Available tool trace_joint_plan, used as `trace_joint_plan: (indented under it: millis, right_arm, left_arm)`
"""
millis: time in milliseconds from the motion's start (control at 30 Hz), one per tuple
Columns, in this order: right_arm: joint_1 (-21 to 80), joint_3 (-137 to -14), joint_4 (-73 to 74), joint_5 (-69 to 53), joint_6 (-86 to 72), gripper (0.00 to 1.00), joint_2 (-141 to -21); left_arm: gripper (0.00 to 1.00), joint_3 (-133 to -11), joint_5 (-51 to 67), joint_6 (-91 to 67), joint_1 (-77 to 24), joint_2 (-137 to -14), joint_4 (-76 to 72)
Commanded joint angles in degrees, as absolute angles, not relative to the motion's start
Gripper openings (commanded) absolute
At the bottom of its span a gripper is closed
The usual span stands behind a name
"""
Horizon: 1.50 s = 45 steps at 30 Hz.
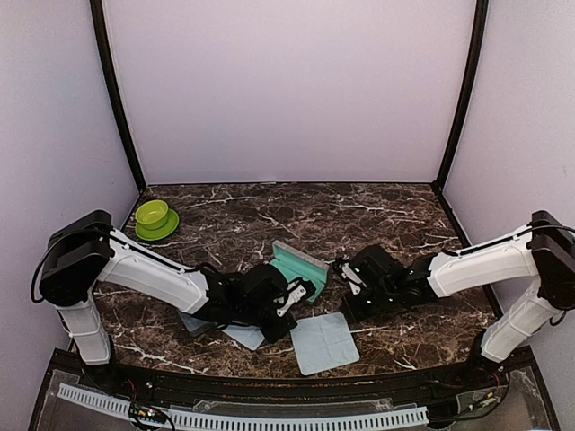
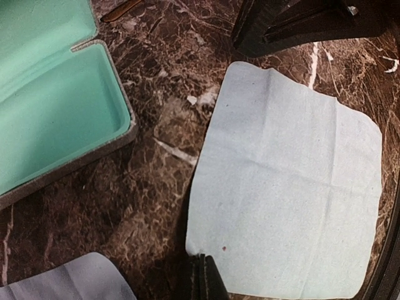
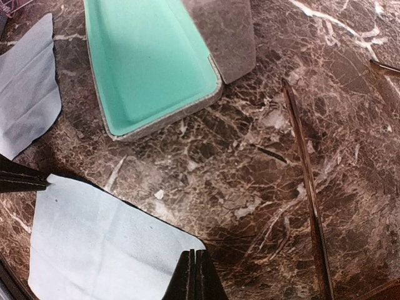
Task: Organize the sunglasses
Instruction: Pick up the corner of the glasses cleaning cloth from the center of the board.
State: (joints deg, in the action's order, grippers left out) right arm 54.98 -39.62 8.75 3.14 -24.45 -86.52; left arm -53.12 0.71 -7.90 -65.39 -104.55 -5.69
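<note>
Of the sunglasses only thin brown bars show, probably a temple [image 3: 306,187], lying on the marble to the right of my right gripper; the lenses are out of view. A pale blue cloth [image 1: 325,343] lies flat at the table's front. My left gripper [image 2: 203,278] is shut with its tips pinching the cloth [image 2: 287,187] at its back-left corner. My right gripper [image 3: 197,259] is shut on the other back corner of the same cloth [image 3: 106,250]. The grey teal-lined case [image 1: 301,263] lies open just behind both grippers.
A second pale cloth [image 1: 244,336] lies partly under my left arm. A green bowl [image 1: 154,218] on a green saucer stands at the back left. The table's front edge is close in front of the flat cloth.
</note>
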Motion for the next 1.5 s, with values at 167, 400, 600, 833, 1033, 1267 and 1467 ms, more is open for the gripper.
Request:
trace_joint_plan:
  millis: [167, 400, 600, 833, 1033, 1267, 1467]
  right_arm:
    - [53.9, -40.9, 6.6, 1.5, -24.3, 0.03, -85.9]
    - [53.6, -40.8, 9.0, 0.3, -23.1, 0.34, -87.3]
    - [53.7, -42.4, 9.7, 0.1, -22.1, 0.33, -90.4]
    - [54.5, -43.3, 10.1, -0.7, -21.5, 0.27, -93.3]
    - [56.7, -42.5, 12.4, 3.1, -21.8, 0.25, -93.0]
    - [57.2, -41.3, 13.7, 4.2, -22.2, 0.25, -91.7]
    - [58.4, -41.1, 14.3, 6.1, -21.8, 0.21, -92.5]
  left_arm:
    - [0.00, -55.7, 2.2, -5.8, -65.0, -102.4, -4.6]
    - [0.00, -55.4, 2.2, -5.6, -65.0, -102.3, -4.5]
    - [0.00, -55.3, 2.2, -5.7, -65.0, -102.6, -4.7]
    - [0.00, -54.9, 2.1, -6.2, -65.0, -102.7, -4.8]
    - [0.00, -54.4, 2.0, -6.6, -65.0, -102.7, -5.2]
    - [0.00, -54.0, 2.0, -6.9, -65.0, -102.5, -5.4]
    - [0.00, -53.8, 2.0, -7.2, -65.0, -102.5, -5.5]
